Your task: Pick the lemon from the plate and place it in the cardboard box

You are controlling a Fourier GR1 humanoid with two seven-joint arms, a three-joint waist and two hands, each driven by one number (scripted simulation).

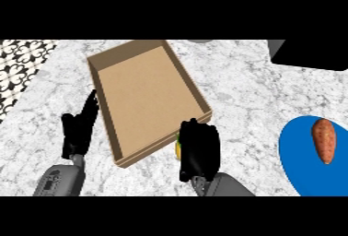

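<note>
My right hand [199, 150] is curled round the yellow lemon [178, 148], of which only a thin sliver shows at the hand's left side. It hangs just at the near right corner of the open cardboard box [146, 92], whose brown floor lies bare. The blue plate [299, 156] sits at the right edge and holds an orange-brown sweet potato [324, 139]. My left hand [78, 131] rests open with straight fingers beside the box's left wall.
A black appliance corner [309, 54] fills the far right. A patterned black-and-white tile strip [17, 69] runs along the far left. A grey object [202, 41] peeks in at the top edge behind the box.
</note>
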